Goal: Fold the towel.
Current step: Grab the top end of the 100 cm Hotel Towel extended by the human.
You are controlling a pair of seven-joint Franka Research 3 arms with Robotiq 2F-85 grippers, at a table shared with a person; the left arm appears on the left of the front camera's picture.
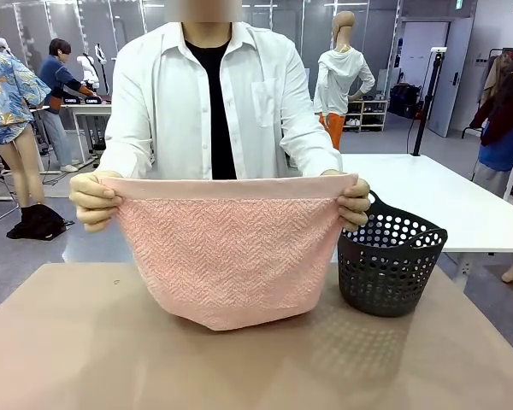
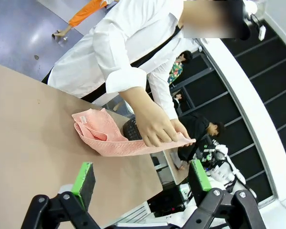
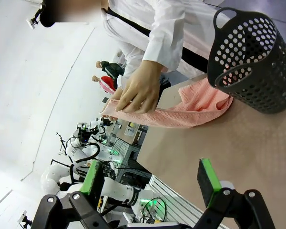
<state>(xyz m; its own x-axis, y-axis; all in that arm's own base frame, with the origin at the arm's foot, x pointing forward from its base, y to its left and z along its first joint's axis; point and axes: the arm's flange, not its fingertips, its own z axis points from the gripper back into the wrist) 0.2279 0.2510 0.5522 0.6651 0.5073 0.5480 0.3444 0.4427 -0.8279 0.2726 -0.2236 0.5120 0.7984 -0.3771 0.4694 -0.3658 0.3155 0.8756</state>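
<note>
A person at the far side of the worktop point(image 1: 85, 342) is holding the pink towel point(image 1: 231, 256) up by its two top corners, one hand point(image 1: 94, 201) pinching the corner toward the robot's left, the other hand point(image 1: 353, 203) pinching the corner toward its right; the smooth plain band is running straight along the top edge between the hands; the herringbone body is hanging down in a rounded sag, and its lower end is touching the worktop around the middle. A black perforated basket point(image 1: 389, 260) is standing upright just beside the towel, on the robot's right. The left gripper point(image 2: 142, 175) is hanging above the near part of the worktop with its jaws spread wide and nothing between them; the right gripper point(image 3: 151, 175) is likewise hanging released, green pads well apart, grasping nothing, well short of the towel.
</note>
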